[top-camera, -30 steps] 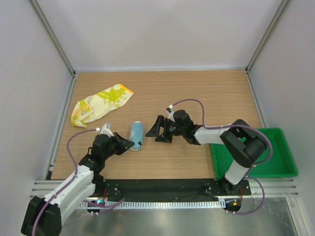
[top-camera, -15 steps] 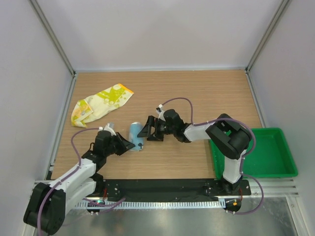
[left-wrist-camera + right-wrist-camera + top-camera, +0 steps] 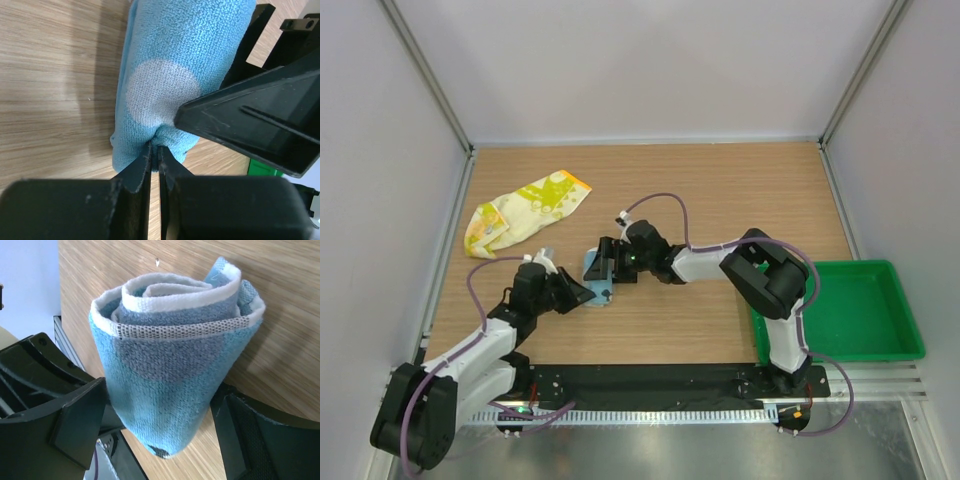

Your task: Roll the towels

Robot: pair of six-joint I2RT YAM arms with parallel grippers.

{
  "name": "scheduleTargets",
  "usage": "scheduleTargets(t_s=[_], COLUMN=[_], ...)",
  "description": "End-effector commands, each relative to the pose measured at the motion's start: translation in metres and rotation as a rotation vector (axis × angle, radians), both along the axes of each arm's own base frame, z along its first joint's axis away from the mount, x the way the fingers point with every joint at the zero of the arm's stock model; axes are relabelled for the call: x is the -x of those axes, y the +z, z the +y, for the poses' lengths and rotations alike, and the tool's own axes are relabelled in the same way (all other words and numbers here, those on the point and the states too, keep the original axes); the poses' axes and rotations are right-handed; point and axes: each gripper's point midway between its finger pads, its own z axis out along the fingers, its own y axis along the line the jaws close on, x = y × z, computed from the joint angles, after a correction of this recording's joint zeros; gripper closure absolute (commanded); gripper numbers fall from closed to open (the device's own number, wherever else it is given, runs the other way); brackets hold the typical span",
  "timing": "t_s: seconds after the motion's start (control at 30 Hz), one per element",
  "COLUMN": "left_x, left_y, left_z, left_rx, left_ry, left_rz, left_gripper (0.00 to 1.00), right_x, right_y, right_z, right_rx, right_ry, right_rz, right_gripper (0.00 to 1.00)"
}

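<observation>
The light blue towel (image 3: 599, 270) lies rolled up on the table, its spiral end facing the right wrist camera (image 3: 170, 355). My left gripper (image 3: 582, 293) is shut, pinching the roll's near end (image 3: 156, 148) between its tips. My right gripper (image 3: 606, 264) is open and straddles the roll from the right. One of its fingers (image 3: 75, 425) stands on each side of the cloth, and the same gripper shows as black fingers (image 3: 260, 120) in the left wrist view. The pale yellow towel (image 3: 526, 211) lies loose and crumpled at the far left.
A green tray (image 3: 880, 322) sits at the table's right front edge beside the right arm's base. Metal frame posts and white walls close in the table on three sides.
My right gripper has travelled left across the table and now has its fingers around the blue roll. The left gripper has kept its pinch on the roll's end.
</observation>
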Motion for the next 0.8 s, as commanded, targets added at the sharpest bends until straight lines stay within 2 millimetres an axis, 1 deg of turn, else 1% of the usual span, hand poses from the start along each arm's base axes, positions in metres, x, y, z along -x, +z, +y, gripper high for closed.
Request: scheduleTargets(t_s=[0.0, 0.1, 0.13, 0.2, 0.23, 0.27, 0.3, 0.33, 0.37, 0.4, 0.43, 0.5, 0.53, 0.57, 0.6, 0.63, 0.67, 0.7, 0.73, 0.77], left_x=[0.001, 0.001, 0.000, -0.001, -0.002, -0.002, -0.002, -0.003, -0.002, -0.002, -0.002, -0.002, -0.003, -0.005, -0.003, -0.003, -0.005, -0.002, 0.000, -0.001], left_y=[-0.002, 0.000, 0.003, 0.008, 0.013, 0.015, 0.018, 0.021, 0.022, 0.025, 0.029, 0.035, 0.040, 0.047, 0.053, 0.059, 0.069, 0.073, 0.074, 0.078], left_z=[-0.001, -0.003, -0.005, -0.007, -0.010, -0.012, -0.013, -0.015, -0.016, -0.017, -0.019, -0.020, -0.020, -0.021, -0.020, -0.020, -0.020, -0.018, -0.018, -0.015], left_rx=[-0.023, -0.023, -0.018, -0.002, 0.010, 0.014, 0.017, 0.021, 0.024, 0.030, 0.039, 0.048, 0.048, 0.051, 0.050, 0.052, 0.050, 0.044, 0.033, 0.014], left_ry=[-0.042, -0.064, -0.071, -0.082, -0.100, -0.110, -0.121, -0.132, -0.138, -0.143, -0.151, -0.160, -0.159, -0.160, -0.160, -0.165, -0.166, -0.162, -0.164, -0.161], left_rz=[-0.005, -0.015, -0.026, -0.040, -0.053, -0.059, -0.066, -0.072, -0.070, -0.073, -0.078, -0.087, -0.095, -0.112, -0.119, -0.134, -0.151, -0.146, -0.133, -0.131], left_gripper=[0.93, 0.93, 0.93, 0.89, 0.87, 0.81, 0.78, 0.75, 0.68, 0.64, 0.56, 0.52, 0.50, 0.47, 0.46, 0.45, 0.44, 0.44, 0.43, 0.43], right_x=[-0.005, -0.001, 0.001, 0.003, 0.004, 0.004, 0.005, 0.004, 0.004, 0.003, 0.003, 0.000, -0.006, -0.006, -0.010, -0.010, -0.015, -0.018, -0.016, -0.018], right_y=[-0.003, -0.002, -0.006, -0.005, -0.006, -0.007, -0.007, -0.005, -0.003, -0.001, 0.001, 0.011, 0.015, 0.016, 0.031, 0.032, 0.036, 0.055, 0.055, 0.057], right_z=[0.012, 0.021, 0.023, 0.027, 0.028, 0.030, 0.031, 0.032, 0.033, 0.033, 0.033, 0.031, 0.026, 0.021, 0.017, 0.010, -0.002, -0.009, -0.021, -0.032], right_rx=[0.032, 0.022, 0.025, 0.011, 0.008, -0.004, -0.012, -0.025, -0.032, -0.036, -0.038, -0.047, -0.049, -0.043, -0.054, -0.037, -0.027, -0.035, 0.001, 0.031], right_ry=[-0.010, 0.005, 0.006, 0.013, 0.014, 0.012, 0.014, 0.013, 0.013, 0.012, 0.011, 0.011, 0.002, -0.001, -0.004, -0.007, -0.025, -0.029, -0.041, -0.065], right_rz=[-0.037, -0.033, -0.023, -0.018, -0.015, -0.007, -0.003, -0.007, -0.006, -0.010, -0.013, -0.029, -0.032, -0.030, -0.057, -0.053, -0.059, -0.099, -0.086, -0.091], right_gripper=[0.13, 0.23, 0.33, 0.47, 0.59, 0.66, 0.71, 0.78, 0.81, 0.83, 0.87, 0.88, 0.90, 0.92, 0.93, 0.95, 0.96, 0.97, 0.99, 0.99])
